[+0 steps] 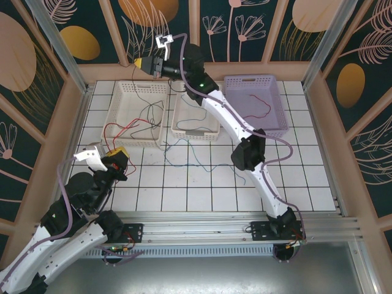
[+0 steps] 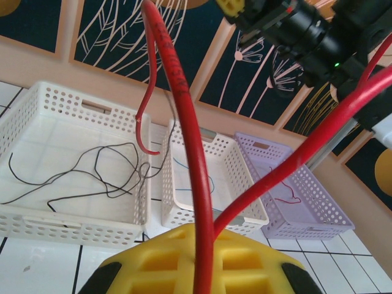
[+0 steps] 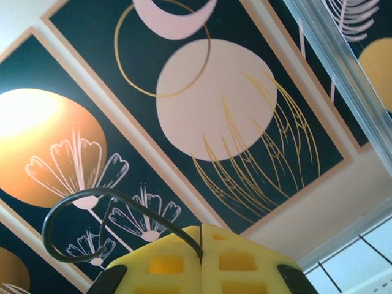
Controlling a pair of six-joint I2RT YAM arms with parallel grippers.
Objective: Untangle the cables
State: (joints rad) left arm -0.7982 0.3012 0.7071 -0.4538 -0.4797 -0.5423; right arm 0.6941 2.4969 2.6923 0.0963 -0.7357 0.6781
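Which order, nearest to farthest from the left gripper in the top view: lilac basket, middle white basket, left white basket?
Measured from the left gripper, at the near left of the table:
1. left white basket, back left, just beyond the gripper.
2. middle white basket, back centre.
3. lilac basket, back right, clearly farthest.

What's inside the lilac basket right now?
One red cable lies loose on the lilac basket floor. The right arm covers its near-left corner, so anything there is hidden.
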